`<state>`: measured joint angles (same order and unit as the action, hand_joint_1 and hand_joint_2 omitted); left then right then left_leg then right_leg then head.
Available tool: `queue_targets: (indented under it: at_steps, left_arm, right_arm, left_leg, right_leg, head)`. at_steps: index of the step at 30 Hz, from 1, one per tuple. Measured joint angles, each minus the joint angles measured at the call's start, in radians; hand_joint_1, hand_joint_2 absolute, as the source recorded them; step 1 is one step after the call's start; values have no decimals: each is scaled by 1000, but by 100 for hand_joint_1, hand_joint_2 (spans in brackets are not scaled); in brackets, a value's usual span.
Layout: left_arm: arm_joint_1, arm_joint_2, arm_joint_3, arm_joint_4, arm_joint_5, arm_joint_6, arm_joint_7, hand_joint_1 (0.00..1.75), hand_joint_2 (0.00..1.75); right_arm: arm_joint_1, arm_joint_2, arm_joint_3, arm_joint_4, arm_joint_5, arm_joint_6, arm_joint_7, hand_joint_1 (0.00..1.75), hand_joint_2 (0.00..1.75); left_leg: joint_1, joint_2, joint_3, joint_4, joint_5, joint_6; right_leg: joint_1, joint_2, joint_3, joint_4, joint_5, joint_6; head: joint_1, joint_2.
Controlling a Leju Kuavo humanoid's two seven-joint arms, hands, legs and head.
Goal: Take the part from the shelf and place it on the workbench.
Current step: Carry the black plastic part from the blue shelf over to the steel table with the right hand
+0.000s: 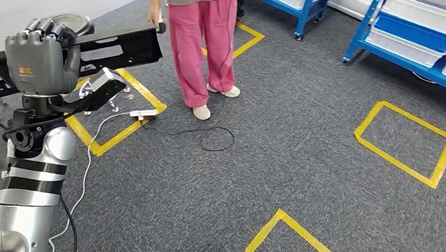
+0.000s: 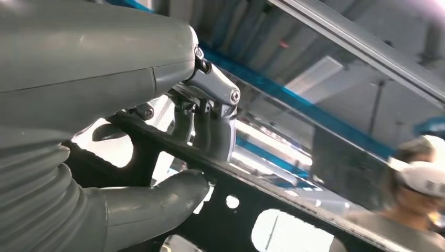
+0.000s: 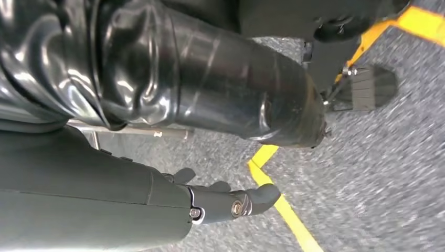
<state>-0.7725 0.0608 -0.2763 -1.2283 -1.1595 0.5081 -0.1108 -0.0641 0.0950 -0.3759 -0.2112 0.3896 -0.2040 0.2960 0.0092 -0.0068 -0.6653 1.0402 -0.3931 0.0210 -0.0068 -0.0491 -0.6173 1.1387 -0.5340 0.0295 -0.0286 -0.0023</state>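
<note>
At ten o'clock in the head view, the left hand (image 1: 40, 55) grips the part (image 1: 119, 47), a long black metal frame with cut-out holes, carried level above the carpet. It looks rigid, fairly heavy and awkwardly long; hold near its middle. The right hand (image 3: 210, 202) hangs with fingers apparently loose, holding nothing.

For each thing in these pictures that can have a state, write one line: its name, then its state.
left hand: raised, fingers wrapped around the black part
black part: long flat bar, held off the floor, roughly level
right hand: hanging above the carpet, holds nothing, fingers apart
white bins: resting on the blue shelves
power strip: lying on the carpet
person: standing by the yellow tape, holding a small dark object
</note>
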Motion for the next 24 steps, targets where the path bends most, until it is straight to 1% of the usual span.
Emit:
queue_targets:
  at_steps: [1, 2, 3, 4, 5, 6, 7, 8, 9, 10, 11, 12, 13, 14, 15, 16, 17, 18, 19, 20, 21, 22, 23, 24]
  left_arm:
    - [0, -4, 0, 0, -2, 0, 1, 175, 175]
    - [1, -7, -1, 1, -2, 0, 1, 175, 175]
    - [3, -9, -1, 1, -2, -1, 1, 175, 175]
    - [4, -9, -2, 2, -2, -1, 2, 175, 175]
    - [5, -9, -2, 2, -2, -2, 2, 175, 175]
    - [4, -9, -2, 2, -2, -2, 2, 175, 175]
    - [4, -9, -2, 2, -2, -2, 3, 175, 175]
    - [4, -9, -1, 2, -2, -2, 4, 175, 175]
    - [4, -9, -1, 2, -2, -2, 4, 175, 175]
    - [4, -9, -1, 2, -2, -3, 5, 175, 175]
    - [4, -8, -1, 2, -2, -3, 5, 175, 175]
    - [5, -7, 0, 2, -2, -3, 5, 175, 175]
    - [4, -5, 0, 2, -2, -3, 5, 175, 175]
    - [3, -4, 0, 2, -2, -2, 5, 175, 175]
    - [3, -4, 0, 2, -2, -2, 5, 175, 175]
    - [3, -4, 0, 2, -2, -3, 5, 175, 175]
    - [4, -4, -1, 4, -2, -3, 5, 175, 175]
    - [6, -4, -1, 6, -2, -3, 5, 175, 175]
    - [8, -4, -1, 7, -2, -3, 5, 175, 175]
    - [8, -4, -1, 9, -2, -3, 5, 175, 175]
    - [8, -4, -1, 9, -2, -3, 5, 175, 175]
    - [7, -4, -1, 9, -2, -3, 5, 175, 175]
    - [5, -4, -1, 9, -2, -3, 5, 175, 175]
    - [3, -5, -2, 9, -2, -3, 5, 175, 175]
  right_arm:
    - [1, 0, 0, 0, 1, 0, 1, 0, 0]
    - [3, 1, 0, 0, 2, 0, 3, 0, 0]
    - [4, 1, 0, 0, 3, 0, 3, 0, 0]
    - [5, 1, 0, 0, 4, 0, 4, 0, 0]
    - [6, 0, 0, 0, 5, 0, 4, 0, 0]
    - [6, 0, 0, 0, 6, 0, 4, 0, 0]
    - [6, -1, 0, 0, 7, -1, 4, 0, 0]
    - [6, -1, 0, 0, 8, -1, 4, 0, 0]
    - [5, -1, 0, 1, 9, -1, 4, 0, 0]
    - [5, -2, 0, 1, 10, -2, 4, 0, 0]
    - [4, -2, 0, 1, 11, -2, 4, 0, 0]
    - [3, -2, 0, 1, 11, -3, 4, 0, 0]
    - [4, -2, -1, 1, 12, -3, 4, 0, 0]
    - [4, -2, -1, 1, 12, -3, 4, 0, 0]
    - [5, -1, -1, 1, 12, -3, 4, 0, 0]
    - [7, -1, -1, 1, 12, -3, 4, 0, 0]
    - [8, -2, -1, 1, 12, -3, 4, 0, 0]
    - [9, -2, -1, 1, 13, -4, 4, 0, 0]
    - [9, -2, -1, 1, 14, -4, 4, 0, 0]
    - [9, -3, -1, 1, 14, -3, 4, 0, 0]
    - [9, -2, 0, 1, 14, -3, 4, 0, 0]
    - [8, -3, 0, 1, 15, -3, 4, 0, 0]
    - [7, -3, 0, 1, 15, -3, 4, 0, 0]
    - [7, -4, 0, 1, 15, -3, 4, 0, 0]
  left_leg:
    - [0, -13, -2, 0, 2, 4]
    - [0, -27, -4, 0, 3, 6]
    - [-1, -43, -5, 0, 3, 7]
    - [-1, -58, -6, 0, 4, 8]
    - [0, -73, -6, 0, 5, 7]
    - [0, -87, -6, 0, 6, 6]
    - [-1, -101, -7, 1, 8, 3]
    - [-2, -113, -9, 2, 10, -1]
    - [-2, -124, -11, 2, 12, -6]
    - [-2, -135, -13, -1, 16, -12]
    - [-1, -146, -15, -4, 20, -18]
    - [0, -143, -17, -5, 22, -23]
    - [-1, -121, -23, 5, 15, -28]
    - [-3, -89, -36, 31, -2, -31]
    - [-4, -51, -57, 80, -30, -33]
    - [-4, -24, -86, 142, -63, -36]
    - [-1, -13, -116, 207, -91, -40]
    - [1, -9, -139, 255, -106, -42]
    - [4, -7, -146, 270, -104, -45]
    - [7, -3, -133, 248, -86, -47]
    - [10, 9, -101, 193, -57, -48]
    - [9, 37, -63, 126, -33, -51]
    - [7, 58, -32, 70, -15, -49]
    - [4, 74, -12, 34, -8, -45]
  right_leg:
    - [0, 26, -35, 71, -28, -4]
    - [0, 39, -69, 135, -48, -6]
    - [0, 45, -93, 176, -56, -4]
    - [-1, 47, -99, 177, -48, 2]
    - [-2, 51, -85, 136, -25, 9]
    - [-4, 65, -55, 68, 6, 16]
    - [-7, 91, -24, -4, 34, 21]
    - [-9, 110, 3, -59, 55, 21]
    - [-9, 125, 18, -91, 66, 19]
    - [-7, 126, 25, -100, 70, 15]
    - [-6, 113, 28, -102, 74, 10]
    - [-7, 101, 30, -105, 77, 5]
    - [-9, 88, 33, -108, 80, -1]
    - [-11, 74, 36, -112, 82, -9]
    - [-12, 60, 38, -113, 83, -15]
    - [-10, 47, 39, -113, 82, -19]
    - [-8, 33, 40, -113, 81, -22]
    - [-7, 18, 41, -113, 80, -23]
    - [-6, 3, 41, -113, 79, -23]
    - [-6, -12, 41, -113, 78, -23]
    - [-7, -26, 43, -112, 75, -21]
    - [-4, -38, 44, -111, 72, -17]
    - [0, -50, 46, -109, 67, -12]
    - [5, -61, 48, -108, 64, -7]
  head:
    - [1, 0]
    - [2, 0]
    - [2, 0]
    - [2, 0]
    - [2, 0]
    - [2, 0]
    - [2, 0]
    - [2, 0]
    - [1, 0]
    - [1, 0]
    - [1, 0]
    - [1, 0]
    - [0, 0]
    - [-1, 0]
    - [-2, 0]
    - [-3, 0]
    - [-3, 0]
    - [-3, 0]
    - [-4, 0]
    - [-4, 0]
    - [-4, 0]
    - [-4, 0]
    - [-3, 0]
    - [-2, 0]
